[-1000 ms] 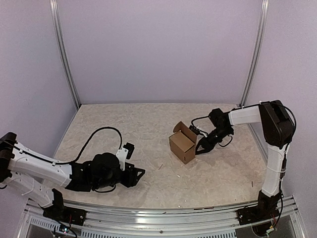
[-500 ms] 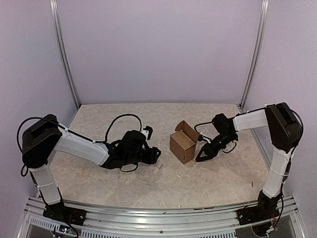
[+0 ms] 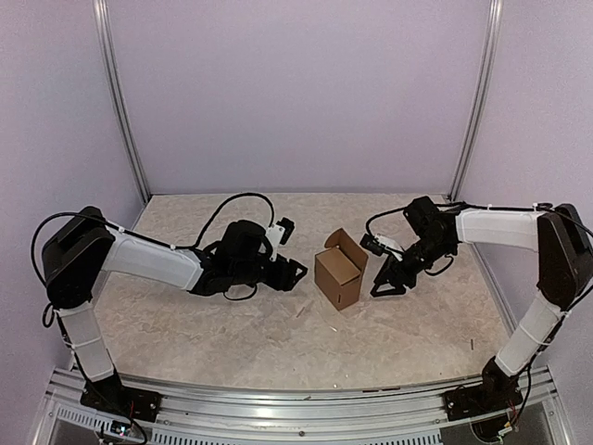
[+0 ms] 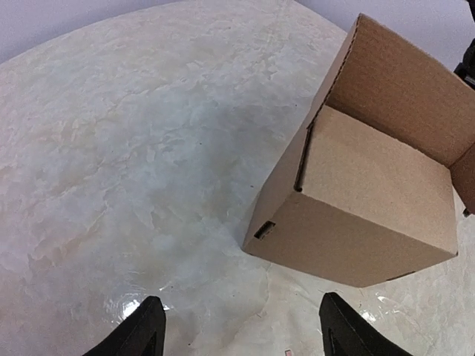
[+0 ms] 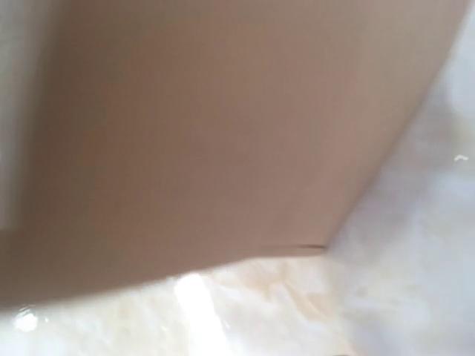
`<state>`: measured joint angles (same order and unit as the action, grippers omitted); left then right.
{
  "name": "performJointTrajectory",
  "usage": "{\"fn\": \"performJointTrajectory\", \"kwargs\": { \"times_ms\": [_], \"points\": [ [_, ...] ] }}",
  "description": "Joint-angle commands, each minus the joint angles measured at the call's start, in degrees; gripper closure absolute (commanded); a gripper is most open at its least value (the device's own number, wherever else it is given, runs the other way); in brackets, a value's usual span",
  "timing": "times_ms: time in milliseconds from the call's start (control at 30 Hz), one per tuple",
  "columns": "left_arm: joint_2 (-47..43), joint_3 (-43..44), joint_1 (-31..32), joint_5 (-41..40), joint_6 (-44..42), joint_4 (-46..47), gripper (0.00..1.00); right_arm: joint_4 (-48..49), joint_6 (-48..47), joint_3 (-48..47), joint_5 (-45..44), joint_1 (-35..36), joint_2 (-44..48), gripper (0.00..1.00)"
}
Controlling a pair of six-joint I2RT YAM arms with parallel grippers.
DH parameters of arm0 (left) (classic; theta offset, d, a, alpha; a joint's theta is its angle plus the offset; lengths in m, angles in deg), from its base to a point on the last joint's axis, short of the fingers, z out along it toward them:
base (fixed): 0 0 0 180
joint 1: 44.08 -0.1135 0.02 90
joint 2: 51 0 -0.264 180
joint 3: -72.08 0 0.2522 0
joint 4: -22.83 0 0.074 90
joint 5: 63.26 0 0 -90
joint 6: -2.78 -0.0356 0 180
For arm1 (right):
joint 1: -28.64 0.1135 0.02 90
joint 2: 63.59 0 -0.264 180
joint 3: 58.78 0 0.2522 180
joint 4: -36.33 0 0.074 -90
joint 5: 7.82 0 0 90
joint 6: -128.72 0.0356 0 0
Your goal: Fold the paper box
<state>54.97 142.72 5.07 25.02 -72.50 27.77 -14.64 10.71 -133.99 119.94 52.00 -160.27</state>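
**A:** What is the left tool (image 3: pixel 289 273) doing?

**B:** It is hanging low over the worktop (image 3: pixel 232 334), just left of the paper box (image 3: pixel 339 271) and not touching it. Its fingers (image 4: pixel 141 334) are standing spread wide with nothing between them.

**A:** And where is the box sitting?

**B:** It is sitting near the middle of the worktop, between the two tools. It is standing as a small cube, with one lid flap (image 3: pixel 349 246) sticking up at the back.

**A:** How is it going to handle?

**B:** I am guessing it is very light, being thin brown cardboard. The panels are looking fairly stiff, but it is likely to bend at the creases and dent under a hard pinch. A push from one side alone is probably going to make it slide, so I am thinking of bracing a wall on one side and taking the flap by its free top edge.

**A:** And the right tool (image 3: pixel 384 283)?

**B:** It is sitting just beside the box's right side. Its own camera is showing only blurred cardboard, but its fingers are partly spread.
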Motion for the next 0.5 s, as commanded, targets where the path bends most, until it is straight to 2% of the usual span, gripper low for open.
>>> {"fn": "performJointTrajectory", "kwargs": {
  "times_ms": [0,100,167,200,233,267,367,467],
  "points": [
    [-4.0,3.2,-3.5,11.6,-10.0,-1.5,0.3,-2.0,-4.3,0.4,-5.1,-0.6,6.9,0.42],
    [-3.8,5.9,-5.3,16.9,-12.2,-4.1,0.3,0.2,-5.1,1.2,-5.2,-0.7,11.1,0.35],
    [-3.3,7.1,-6.3,20.0,-12.6,-4.7,0.3,3.4,-5.1,2.9,-5.7,-0.7,14.7,0.27],
    [-3.0,7.4,-6.7,21.1,-12.8,-4.6,0.3,5.4,-5.2,4.1,-6.3,-0.6,16.9,0.19],
    [-2.6,7.5,-7.1,22.1,-13.2,-4.3,0.3,7.7,-4.9,5.4,-7.2,-0.6,19.0,0.05],
    [-2.3,7.6,-7.5,23.8,-13.7,-4.0,0.3,9.7,-4.6,7.0,-7.4,-0.7,21.0,0.01],
    [-0.7,7.9,-8.4,31.2,-15.9,-2.9,0.29,12.6,-4.2,10.5,-3.5,-1.6,24.2,0.0],
    [1.7,8.3,-8.6,37.6,-19.8,-1.5,0.29,7.0,-10.5,9.7,1.9,-1.7,22.5,0.0]
  ]
}}
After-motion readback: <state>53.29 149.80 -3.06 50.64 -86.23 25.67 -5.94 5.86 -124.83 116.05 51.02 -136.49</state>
